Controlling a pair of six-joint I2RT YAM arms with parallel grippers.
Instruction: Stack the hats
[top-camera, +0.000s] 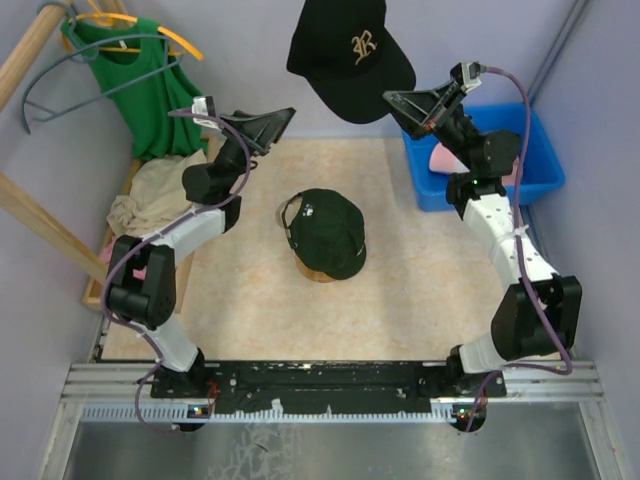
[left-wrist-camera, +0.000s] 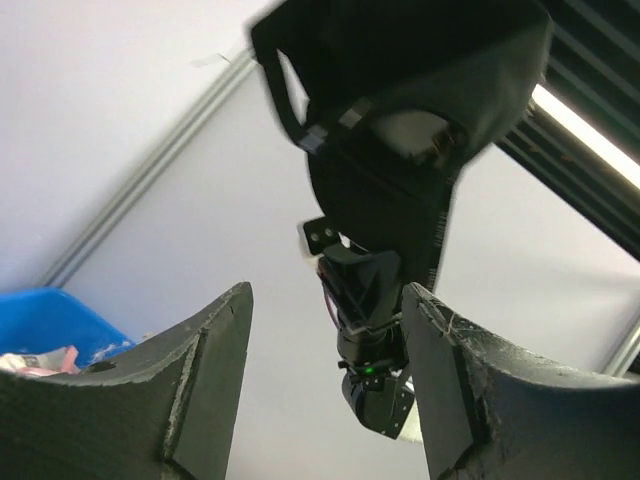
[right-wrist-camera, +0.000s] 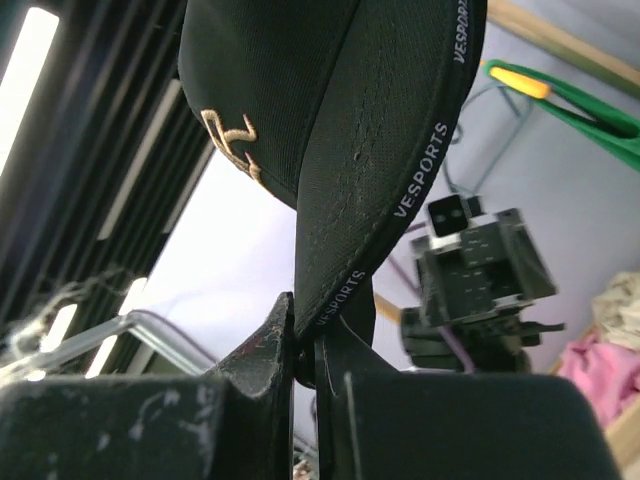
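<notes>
Two caps sit stacked mid-desk (top-camera: 420, 290): the dark green cap (top-camera: 325, 228) lies on the tan cap (top-camera: 318, 272), whose edge peeks out at the near side. Beyond them, the left gripper (top-camera: 287, 118) hangs in the air with its jaws spread, holding nothing. Opposite it, the right gripper (right-wrist-camera: 305, 350) is pressed together on the edge of the black cap (top-camera: 350, 55), which dangles raised over the desk's far side, gold emblem showing. Farther right stands a blue bin (top-camera: 540, 165); far left, a green top (top-camera: 150, 95) hangs on an orange hanger (top-camera: 185, 45).
</notes>
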